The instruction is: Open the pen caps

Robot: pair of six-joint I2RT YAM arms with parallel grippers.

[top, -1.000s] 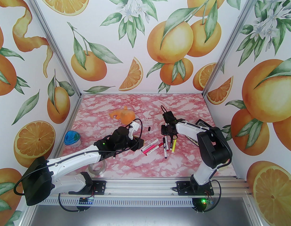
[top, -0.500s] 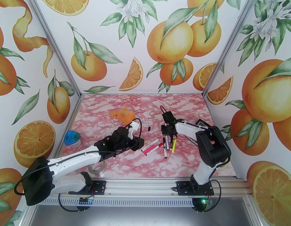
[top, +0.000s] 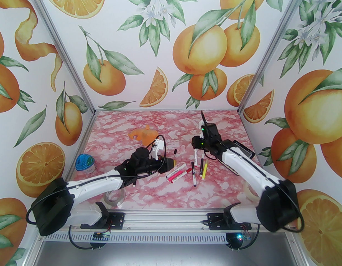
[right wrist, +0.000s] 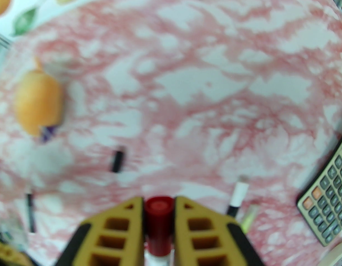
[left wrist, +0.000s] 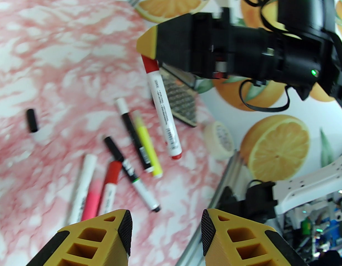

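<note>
My right gripper (right wrist: 159,204) is shut on the red cap (right wrist: 158,208) of a white-barrelled pen (left wrist: 163,107). The pen hangs from the gripper above the table, red end downward. In the top view the right gripper (top: 195,148) is behind the pile of pens (top: 187,172), which lie on the pink marble table. My left gripper (left wrist: 166,226) stands open with nothing between its fingers, low at the left of the pile (top: 172,163), facing the held pen. A loose black cap (top: 175,151) lies apart, behind the pile.
A calculator (top: 241,151) lies at the right, under the right arm. An orange object (top: 144,136) sits at the back left. A blue-lidded jar (top: 84,163) is near the left wall. A tape roll (top: 114,198) lies by the left base and another (left wrist: 218,140) lies at the right.
The right arm swung up and back, lifting the red-capped pen off the pile with its jaws closed on the cap. The left gripper turned toward the pens and opened a little.
</note>
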